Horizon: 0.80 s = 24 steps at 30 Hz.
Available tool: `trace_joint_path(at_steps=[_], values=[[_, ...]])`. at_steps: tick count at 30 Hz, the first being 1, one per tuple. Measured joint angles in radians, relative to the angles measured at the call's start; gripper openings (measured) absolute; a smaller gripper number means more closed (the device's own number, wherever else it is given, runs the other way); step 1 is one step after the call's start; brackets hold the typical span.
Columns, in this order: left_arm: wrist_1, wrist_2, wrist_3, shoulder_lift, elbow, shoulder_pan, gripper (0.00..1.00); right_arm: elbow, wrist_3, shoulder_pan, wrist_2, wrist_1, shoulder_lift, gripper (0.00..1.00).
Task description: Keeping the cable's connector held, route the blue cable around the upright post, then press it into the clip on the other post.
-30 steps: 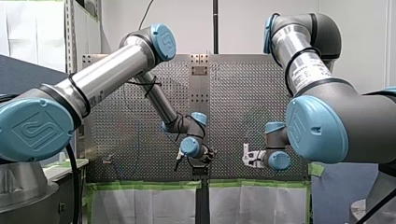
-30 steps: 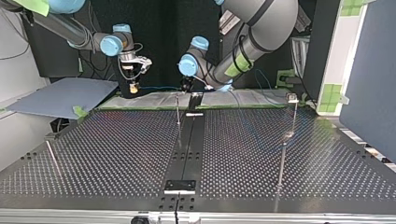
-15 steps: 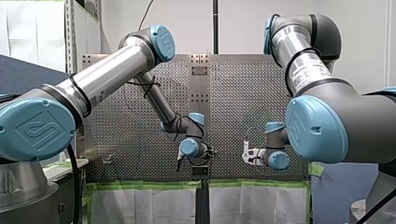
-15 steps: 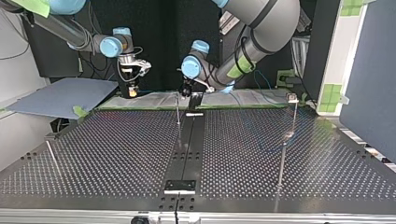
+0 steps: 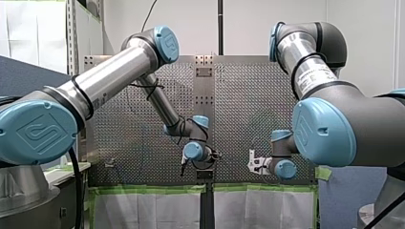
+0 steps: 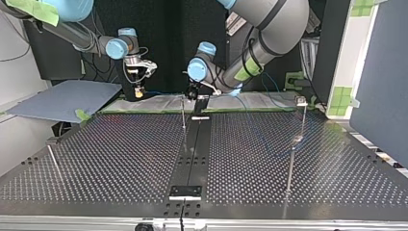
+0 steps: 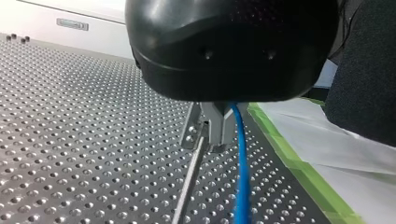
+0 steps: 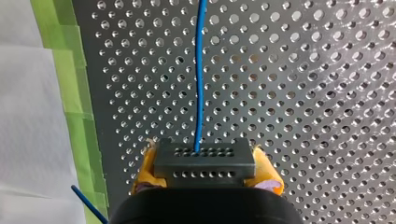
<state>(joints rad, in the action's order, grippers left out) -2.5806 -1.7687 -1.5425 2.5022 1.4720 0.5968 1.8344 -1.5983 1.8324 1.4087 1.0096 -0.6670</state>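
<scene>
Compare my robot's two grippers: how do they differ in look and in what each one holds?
My left gripper has bare metal fingers; my right gripper has yellow pads. The left pinches the blue cable itself, beside the thin post; the right clamps the grey connector. Both are shut, on the same cable.

**Hidden, cropped and unresolved items**

Left wrist view: the black housing of my left tool (image 7: 212, 140) covers the spot where the blue cable (image 7: 241, 177) meets it, and the frame edge cuts off both the cable and the upright post (image 7: 189, 179). Right wrist view: the connector (image 8: 204, 161) clamped in my right tool (image 8: 204, 169) hides most of the yellow pads (image 8: 144, 172). Top view: the clip (image 6: 301, 101) is too small to resolve, and the cable is too thin to trace across the counter (image 6: 120, 154).
</scene>
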Motion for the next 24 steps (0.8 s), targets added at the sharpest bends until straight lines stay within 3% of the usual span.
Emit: trace_joint_path(at_steps=[8, 24], values=[[0.01, 0.0, 0.006, 0.035, 0.0, -0.004, 0.0, -0.007, -0.001, 0.0, -0.003, -0.004, 0.001, 0.0], [-0.004, 0.041, 0.012, 0.039, 0.0, -0.022, 0.0, -0.03, 0.002, -0.002, -0.005, -0.02, 0.002, 0.0]])
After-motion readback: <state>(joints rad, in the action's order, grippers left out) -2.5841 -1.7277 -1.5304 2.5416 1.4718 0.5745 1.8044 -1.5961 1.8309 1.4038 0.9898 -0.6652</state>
